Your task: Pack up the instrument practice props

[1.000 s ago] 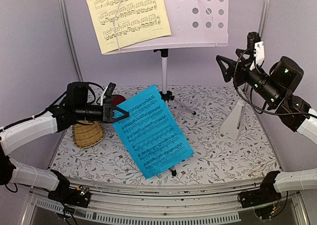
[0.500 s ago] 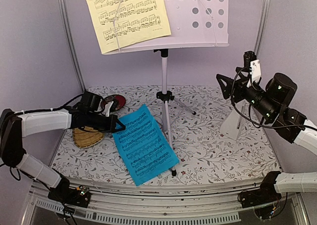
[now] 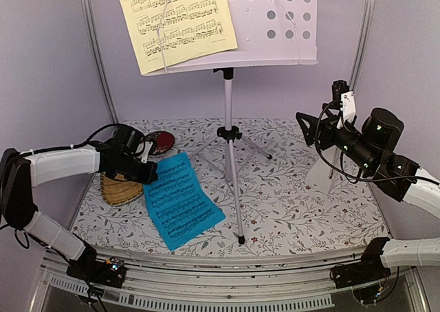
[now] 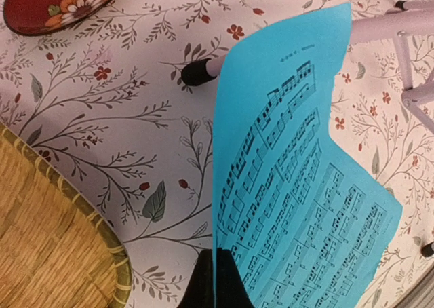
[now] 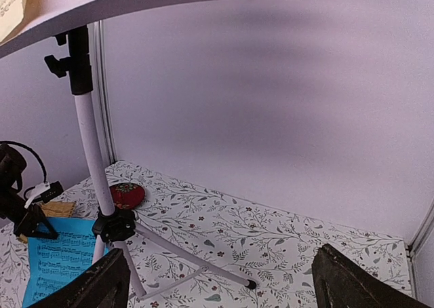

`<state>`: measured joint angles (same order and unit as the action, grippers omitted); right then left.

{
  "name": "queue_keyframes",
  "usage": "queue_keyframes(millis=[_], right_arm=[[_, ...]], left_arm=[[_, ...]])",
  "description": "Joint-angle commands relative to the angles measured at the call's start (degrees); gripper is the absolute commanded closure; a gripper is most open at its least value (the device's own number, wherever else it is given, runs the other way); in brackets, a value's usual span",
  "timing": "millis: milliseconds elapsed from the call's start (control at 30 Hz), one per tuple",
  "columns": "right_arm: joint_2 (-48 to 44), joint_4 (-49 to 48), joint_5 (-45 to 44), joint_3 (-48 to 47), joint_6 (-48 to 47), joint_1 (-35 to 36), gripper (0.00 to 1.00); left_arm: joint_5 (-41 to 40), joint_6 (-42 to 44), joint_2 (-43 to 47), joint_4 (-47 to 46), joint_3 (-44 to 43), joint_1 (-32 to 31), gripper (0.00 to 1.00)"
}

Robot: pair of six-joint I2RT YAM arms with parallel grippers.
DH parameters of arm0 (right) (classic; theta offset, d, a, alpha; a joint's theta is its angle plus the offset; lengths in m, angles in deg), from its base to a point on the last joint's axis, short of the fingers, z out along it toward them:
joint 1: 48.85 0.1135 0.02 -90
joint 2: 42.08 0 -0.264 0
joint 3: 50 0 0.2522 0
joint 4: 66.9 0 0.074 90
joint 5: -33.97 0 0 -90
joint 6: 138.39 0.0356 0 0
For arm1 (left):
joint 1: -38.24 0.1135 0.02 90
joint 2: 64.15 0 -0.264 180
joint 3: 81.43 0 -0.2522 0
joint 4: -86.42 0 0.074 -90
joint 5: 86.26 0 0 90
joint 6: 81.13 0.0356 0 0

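The left gripper (image 3: 152,169) is pinching the blue music sheet (image 3: 180,201) at a corner, bamboo tray (image 3: 118,188) just beside; the right gripper (image 3: 306,128) is hovering wide open over floral tabletop (image 3: 295,202).

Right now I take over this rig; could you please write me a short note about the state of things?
Left gripper: shut on a corner of the blue sheet, low beside the bamboo tray.
Right gripper: open, empty, raised near the metronome.
Yellow sheet: on the stand desk; the stand is upright.
Done: blue sheet picked up; nothing packed yet.
Left: put away the blue sheet, then the yellow sheet, metronome and stand.
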<state>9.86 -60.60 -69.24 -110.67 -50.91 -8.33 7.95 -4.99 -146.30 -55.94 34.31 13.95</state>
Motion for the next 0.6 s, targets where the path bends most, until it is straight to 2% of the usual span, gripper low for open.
queue_keyframes(millis=[0,167,233,300,467,567], right_arm=[[-0.9,-1.2,0.3,1.2,1.9,0.1,0.04],[-1.9,-0.8,0.5,1.7,2.2,0.1,0.04],[-2.5,-1.1,-0.5,1.9,2.2,0.1,0.04],[-3.8,-2.9,-4.3,2.8,4.8,0.1,0.05],[-7.9,-14.2,-3.2,8.2,7.6,0.1,0.03],[-7.1,-14.5,-1.1,7.4,9.3,0.1,0.03]], left_arm=[[-0.6,1.9,-1.0,2.1,-0.9,0.7,1.00],[-1.6,1.4,-0.8,0.2,1.1,0.7,1.00],[-0.9,0.4,-0.8,-0.3,0.9,0.7,0.92],[-0.6,-0.8,-0.5,-0.4,-0.1,0.7,0.81],[-2.8,-3.6,4.5,-3.9,-0.9,0.7,0.36],[-4.5,-3.6,7.7,-3.5,-2.8,0.7,0.24]])
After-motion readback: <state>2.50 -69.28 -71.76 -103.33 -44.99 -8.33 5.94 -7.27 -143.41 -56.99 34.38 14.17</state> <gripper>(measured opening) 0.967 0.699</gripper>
